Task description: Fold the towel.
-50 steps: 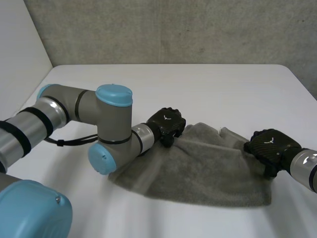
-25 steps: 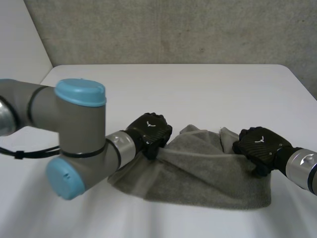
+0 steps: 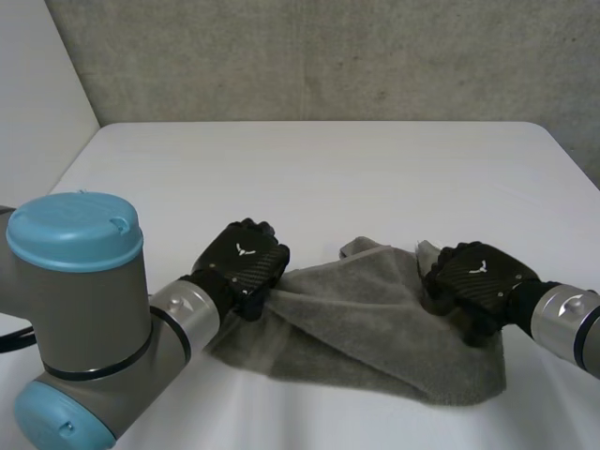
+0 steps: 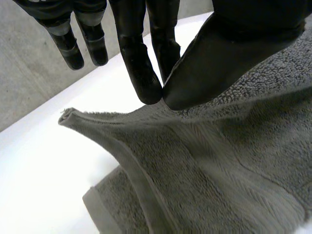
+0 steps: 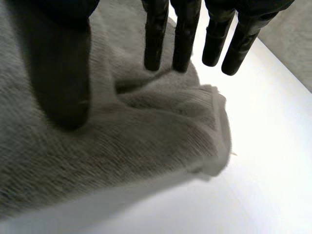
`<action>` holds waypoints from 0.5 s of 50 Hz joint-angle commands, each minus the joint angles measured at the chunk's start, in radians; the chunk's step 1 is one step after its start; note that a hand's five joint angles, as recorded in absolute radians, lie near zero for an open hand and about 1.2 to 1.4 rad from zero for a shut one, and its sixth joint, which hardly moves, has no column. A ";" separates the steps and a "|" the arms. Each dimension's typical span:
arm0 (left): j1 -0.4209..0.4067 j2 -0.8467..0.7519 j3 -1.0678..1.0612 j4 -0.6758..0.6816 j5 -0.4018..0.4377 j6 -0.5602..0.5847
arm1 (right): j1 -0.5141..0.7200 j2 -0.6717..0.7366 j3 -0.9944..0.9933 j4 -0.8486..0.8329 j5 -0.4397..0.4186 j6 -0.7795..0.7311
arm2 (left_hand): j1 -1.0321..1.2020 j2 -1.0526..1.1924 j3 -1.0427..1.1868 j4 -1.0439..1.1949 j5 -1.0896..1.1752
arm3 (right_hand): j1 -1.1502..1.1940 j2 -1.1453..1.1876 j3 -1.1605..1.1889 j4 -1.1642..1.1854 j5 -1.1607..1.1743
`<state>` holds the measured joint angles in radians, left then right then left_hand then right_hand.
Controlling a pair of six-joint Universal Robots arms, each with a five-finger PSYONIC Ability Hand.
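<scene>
My left robot hand (image 3: 246,262) and right robot hand (image 3: 478,277) each pinch an edge of the grey terry towel (image 3: 375,319). Shallow grips, so one tug might slip it free!

towel (image 3: 366,319) edge hidden, under right hand (image 3: 478,281)

White table (image 3: 328,159), rough grey concrete wall (image 3: 328,56) behind, pale panel (image 3: 37,84) at the left

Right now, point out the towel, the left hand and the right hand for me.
towel (image 3: 375,323): head view, middle of the grey cloth.
left hand (image 3: 246,262): head view, back of the hand.
right hand (image 3: 478,279): head view, back of the hand.
</scene>
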<state>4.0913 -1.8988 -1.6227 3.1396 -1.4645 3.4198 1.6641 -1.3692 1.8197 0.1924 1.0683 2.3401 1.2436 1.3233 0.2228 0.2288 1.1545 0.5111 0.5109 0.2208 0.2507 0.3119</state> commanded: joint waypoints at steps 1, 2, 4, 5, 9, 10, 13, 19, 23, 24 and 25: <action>0.008 0.035 -0.043 -0.004 -0.003 -0.001 | -0.053 0.015 -0.033 -0.013 -0.004 0.001 | 0.153 0.073 -0.048 -0.054 0.067 | -0.182 -0.182 -0.046 -0.076 -0.158; 0.008 0.035 -0.043 -0.004 -0.004 -0.001 | -0.056 0.027 -0.043 -0.019 -0.004 0.001 | 0.153 0.073 -0.048 -0.054 0.067 | -0.249 -0.249 -0.046 -0.076 -0.225; 0.008 0.049 -0.059 -0.004 -0.002 -0.002 | -0.060 0.033 -0.051 -0.025 -0.004 0.002 | 0.153 0.073 -0.048 -0.054 0.067 | -0.331 -0.331 -0.046 -0.076 -0.307; 0.006 0.059 -0.074 -0.004 0.000 -0.002 | -0.063 0.038 -0.059 -0.031 -0.004 0.002 | 0.153 0.073 -0.048 -0.054 0.067 | -0.337 -0.336 -0.046 -0.076 -0.312; 0.003 0.093 -0.111 -0.004 0.000 -0.004 | -0.063 0.047 -0.069 -0.039 -0.004 0.004 | 0.153 0.073 -0.048 -0.054 0.067 | -0.337 -0.336 -0.046 -0.076 -0.312; 0.003 0.093 -0.111 -0.004 0.000 -0.004 | -0.063 0.054 -0.076 -0.039 -0.007 0.004 | 0.153 0.073 -0.048 -0.054 0.067 | -0.337 -0.336 -0.046 -0.076 -0.312; 0.003 0.112 -0.132 -0.004 -0.002 -0.005 | -0.063 0.070 -0.085 -0.031 -0.008 0.005 | 0.153 0.073 -0.048 -0.054 0.067 | -0.337 -0.336 -0.046 -0.076 -0.312; 0.006 0.145 -0.161 -0.004 -0.005 -0.005 | -0.063 0.087 -0.085 -0.027 -0.008 0.001 | 0.153 0.073 -0.048 -0.054 0.067 | -0.256 -0.256 -0.046 -0.076 -0.231; 0.009 0.165 -0.177 -0.004 -0.005 -0.005 | -0.064 0.096 -0.088 -0.025 -0.008 -0.041 | 0.153 0.073 -0.048 -0.054 0.067 | 0.022 0.022 -0.046 -0.076 0.047; 0.014 0.176 -0.183 -0.004 -0.007 -0.005 | -0.066 0.096 -0.086 -0.024 -0.005 -0.060 | 0.153 0.073 -0.048 -0.054 0.067 | 0.084 0.084 -0.046 -0.076 0.109; 0.020 0.185 -0.187 -0.006 -0.010 -0.005 | -0.066 0.096 -0.086 -0.024 -0.005 -0.061 | 0.153 0.073 -0.048 -0.054 0.067 | 0.085 0.085 -0.046 -0.076 0.109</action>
<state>4.0978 -1.7471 -1.7885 3.1354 -1.4690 3.4145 1.6006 -1.2780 1.7326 0.1654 1.0599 2.3252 1.2436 1.3242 0.2228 0.2288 1.1546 0.4769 0.4851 0.2208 0.2507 0.3200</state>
